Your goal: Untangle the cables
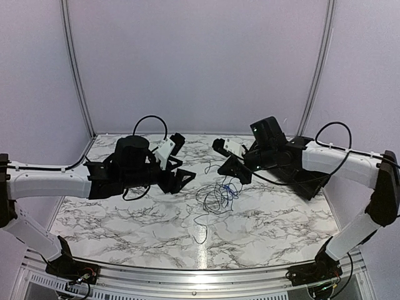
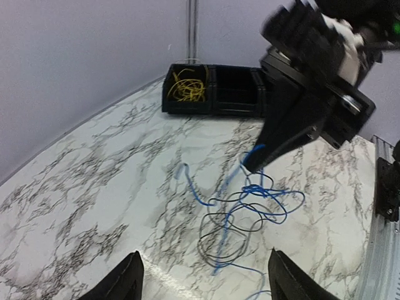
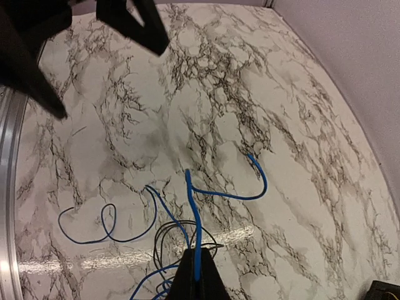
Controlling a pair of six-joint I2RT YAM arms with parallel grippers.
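Blue cable (image 3: 194,219) — lower loops off frame

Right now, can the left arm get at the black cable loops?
Probably yes. The left pincer is open just short of the black cable on the table, nothing between. The right pincer, shut on the blue cable, sits on the far side.

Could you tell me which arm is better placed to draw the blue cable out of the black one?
Probably right. The right gripper is shut on the blue cable above the black cable; the left gripper hangs open and empty, apart from both.
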